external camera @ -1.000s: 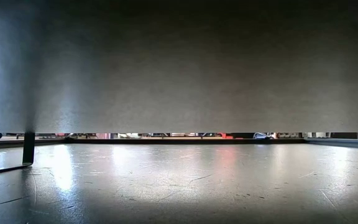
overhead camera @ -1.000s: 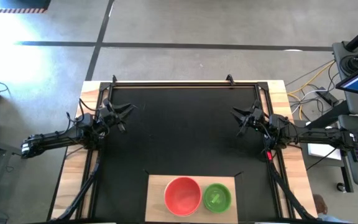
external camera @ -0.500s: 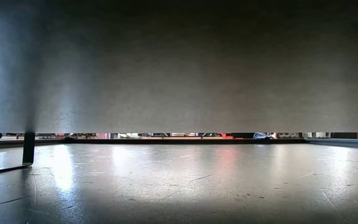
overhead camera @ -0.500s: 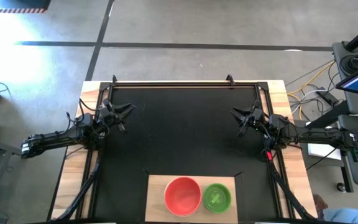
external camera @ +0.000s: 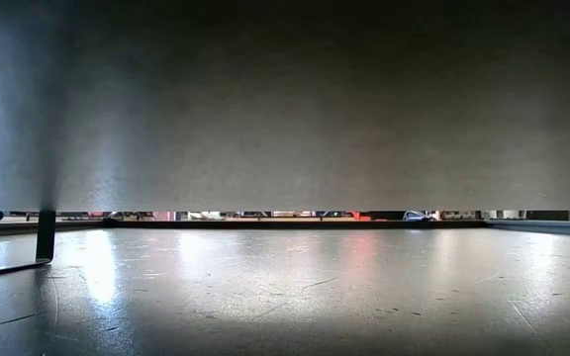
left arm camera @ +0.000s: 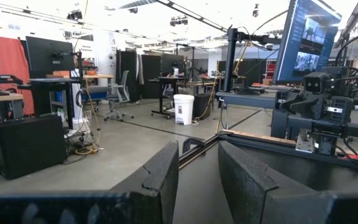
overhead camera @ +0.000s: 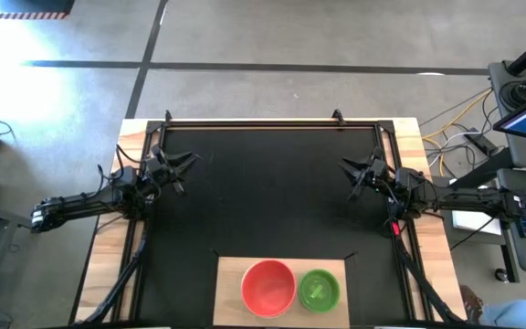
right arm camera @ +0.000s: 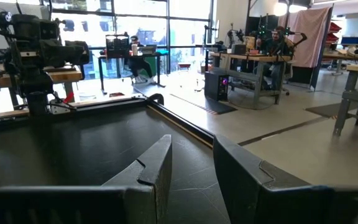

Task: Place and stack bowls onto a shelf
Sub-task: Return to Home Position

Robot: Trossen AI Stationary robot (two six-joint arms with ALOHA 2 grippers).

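A red bowl point(overhead camera: 268, 286) and a smaller bright green bowl point(overhead camera: 319, 290) stand side by side, open side up, on the pale wooden shelf point(overhead camera: 231, 274) at the table's near edge. My left gripper point(overhead camera: 188, 163) hovers at the left side of the black mat point(overhead camera: 272, 192), open, with nothing between its fingers point(left arm camera: 160, 171). My right gripper point(overhead camera: 347, 169) hovers at the mat's right side, also open and holding nothing, as its fingers point(right arm camera: 157, 162) show. Both grippers point toward the middle of the table, far from the bowls.
A black frame rail point(overhead camera: 272, 122) runs along the mat's far edge, with wooden table strips point(overhead camera: 135, 132) at the sides. In the low view a wide grey panel point(external camera: 285, 109) fills the upper picture above the mat. Desks and monitors stand off the table's right.
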